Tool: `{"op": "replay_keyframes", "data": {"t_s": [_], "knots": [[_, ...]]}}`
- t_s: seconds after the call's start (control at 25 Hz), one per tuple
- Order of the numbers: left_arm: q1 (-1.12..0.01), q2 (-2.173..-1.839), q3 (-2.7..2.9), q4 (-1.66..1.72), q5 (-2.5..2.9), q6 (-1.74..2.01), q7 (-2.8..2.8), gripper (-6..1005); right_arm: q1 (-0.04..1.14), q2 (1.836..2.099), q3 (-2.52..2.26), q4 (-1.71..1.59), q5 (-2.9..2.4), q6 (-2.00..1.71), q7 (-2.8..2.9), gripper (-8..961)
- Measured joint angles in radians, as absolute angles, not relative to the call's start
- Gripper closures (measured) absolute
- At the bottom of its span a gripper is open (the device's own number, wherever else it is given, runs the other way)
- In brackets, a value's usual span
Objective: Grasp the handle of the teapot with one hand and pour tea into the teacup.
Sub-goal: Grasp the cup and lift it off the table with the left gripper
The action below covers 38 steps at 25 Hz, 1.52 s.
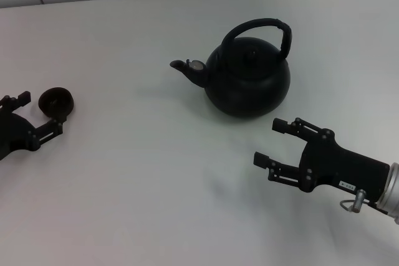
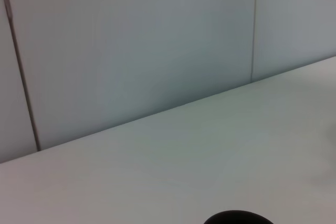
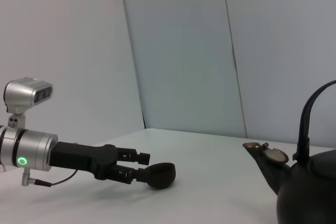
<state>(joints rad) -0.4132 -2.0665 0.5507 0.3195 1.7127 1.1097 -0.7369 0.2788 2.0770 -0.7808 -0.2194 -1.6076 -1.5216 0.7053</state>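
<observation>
The matte-black teapot (image 1: 249, 79) stands upright mid-table, its spout (image 1: 187, 66) pointing to the left. Its arched handle (image 1: 259, 27) rises over the lid. My right gripper (image 1: 268, 141) is open, just in front of the teapot and clear of it. In the right wrist view the teapot (image 3: 310, 198) and handle (image 3: 307, 121) are cut off at the right edge. The small dark teacup (image 1: 56, 101) sits on the table at far left. My left gripper (image 1: 40, 112) is open with the teacup at its fingertips. The right wrist view shows the left gripper (image 3: 140, 165) and the teacup (image 3: 160, 176).
The white table (image 1: 137, 179) stretches wide between the teacup and the teapot. A pale panelled wall (image 2: 131, 40) runs along its far edge. The teacup's dark rim (image 2: 239, 217) peeks into the left wrist view.
</observation>
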Motion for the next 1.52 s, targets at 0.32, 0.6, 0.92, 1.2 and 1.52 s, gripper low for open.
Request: {"op": "replay_keyframes", "data": {"t_s": [0.32, 0.6, 0.92, 1.2, 1.52], "knots": [[-0.433, -2.066, 0.551, 0.309, 1.714, 1.090, -0.737, 214, 0.279, 2.077, -0.781, -0.219, -1.608, -1.520, 0.707, 134], [-0.450, -2.066, 0.560, 0.297, 1.713, 1.057, -0.737, 221, 0.279, 2.077, -0.781, -0.218, -1.608, -1.520, 0.707, 134], [-0.463, -2.066, 0.575, 0.291, 1.714, 1.045, -0.738, 228, 0.280, 2.077, -0.781, -0.214, -1.608, -1.510, 0.707, 133], [-0.477, -2.066, 0.580, 0.279, 1.713, 1.020, -0.738, 234, 0.281, 2.077, -0.781, -0.211, -1.608, -1.509, 0.708, 133], [-0.484, -2.067, 0.580, 0.277, 1.713, 0.999, -0.738, 241, 0.281, 2.077, -0.781, -0.210, -1.608, -1.509, 0.709, 133]]}}
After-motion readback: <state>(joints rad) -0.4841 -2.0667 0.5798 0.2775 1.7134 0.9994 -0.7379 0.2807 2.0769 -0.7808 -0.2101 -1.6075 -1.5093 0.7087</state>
